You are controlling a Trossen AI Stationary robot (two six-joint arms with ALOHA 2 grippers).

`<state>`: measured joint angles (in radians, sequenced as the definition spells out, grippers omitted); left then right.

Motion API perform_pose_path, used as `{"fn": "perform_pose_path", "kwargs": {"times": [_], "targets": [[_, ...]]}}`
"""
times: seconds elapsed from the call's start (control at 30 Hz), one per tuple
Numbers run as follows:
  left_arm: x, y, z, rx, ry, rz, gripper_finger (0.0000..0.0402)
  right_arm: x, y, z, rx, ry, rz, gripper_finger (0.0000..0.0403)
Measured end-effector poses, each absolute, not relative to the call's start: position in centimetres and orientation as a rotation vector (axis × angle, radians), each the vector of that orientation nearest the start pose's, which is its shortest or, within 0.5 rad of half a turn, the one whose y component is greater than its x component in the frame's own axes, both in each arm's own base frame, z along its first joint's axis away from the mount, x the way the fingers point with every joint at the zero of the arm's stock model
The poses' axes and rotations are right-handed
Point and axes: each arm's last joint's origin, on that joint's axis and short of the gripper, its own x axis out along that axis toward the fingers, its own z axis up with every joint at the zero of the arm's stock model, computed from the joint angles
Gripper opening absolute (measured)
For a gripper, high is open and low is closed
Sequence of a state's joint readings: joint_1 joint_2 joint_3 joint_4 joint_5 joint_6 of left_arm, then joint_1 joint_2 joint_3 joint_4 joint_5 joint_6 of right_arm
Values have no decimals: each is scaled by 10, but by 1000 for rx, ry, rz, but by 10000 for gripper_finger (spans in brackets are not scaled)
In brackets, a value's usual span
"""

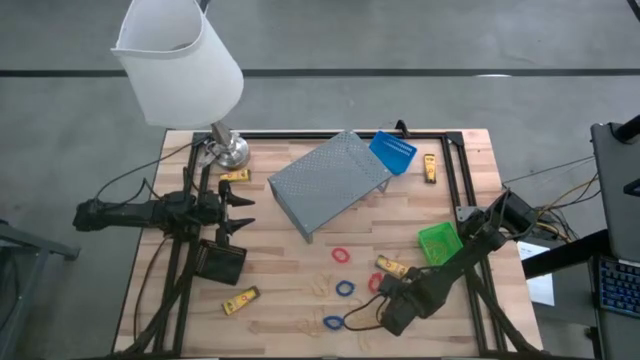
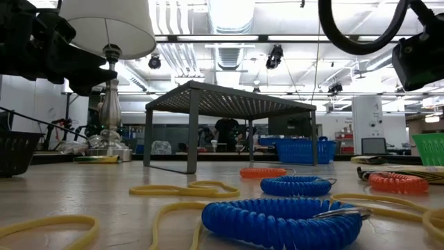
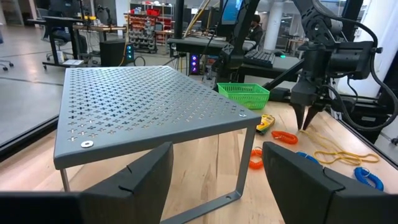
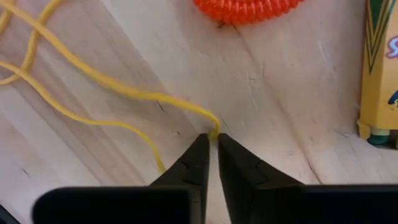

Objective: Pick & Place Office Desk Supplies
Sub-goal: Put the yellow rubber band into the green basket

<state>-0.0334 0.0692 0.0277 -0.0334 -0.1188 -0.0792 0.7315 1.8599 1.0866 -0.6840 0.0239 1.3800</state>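
While the right gripper is clenched on a thin yellow rubber band pressed against the tabletop, the hold looks slight: only a small bend of the band sits between the fingertips, so I judge it could slip free on the lift, or the fingertips could scrape the wood. The band's loose loops run off to the upper left, away from an orange coil loop just beyond, and a lift might drag or snag that; a yellow crayon box lies beside it on the right. From above, this gripper works at the near right of the tabletop, with the green bin a little farther off, the blue bin tilted at the far edge of the grey mesh riser, and the black bin at the near left. The left gripper hangs released over the left side, facing the riser. How much of the band is truly pinched is hard to make out, and its full length is cut off in the wrist view.
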Motion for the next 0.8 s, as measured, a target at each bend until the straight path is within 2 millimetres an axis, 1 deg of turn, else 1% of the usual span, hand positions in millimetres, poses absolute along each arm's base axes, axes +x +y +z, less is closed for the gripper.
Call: {"fn": "perform_pose_path", "kwargs": {"times": [0.1,0.3,0.43,0.57,0.8], "targets": [[100,0,164,-73,71,89,253,242,216,133,575,1431,-430,11],[100,0,164,-73,71,88,253,244,218,138,570,1430,-434,8],[100,0,164,-73,71,89,253,246,218,145,523,1413,-474,8],[100,0,164,-73,71,89,253,249,219,159,479,1394,-491,8],[100,0,164,-73,71,88,253,248,218,185,391,1425,-572,8]]}}
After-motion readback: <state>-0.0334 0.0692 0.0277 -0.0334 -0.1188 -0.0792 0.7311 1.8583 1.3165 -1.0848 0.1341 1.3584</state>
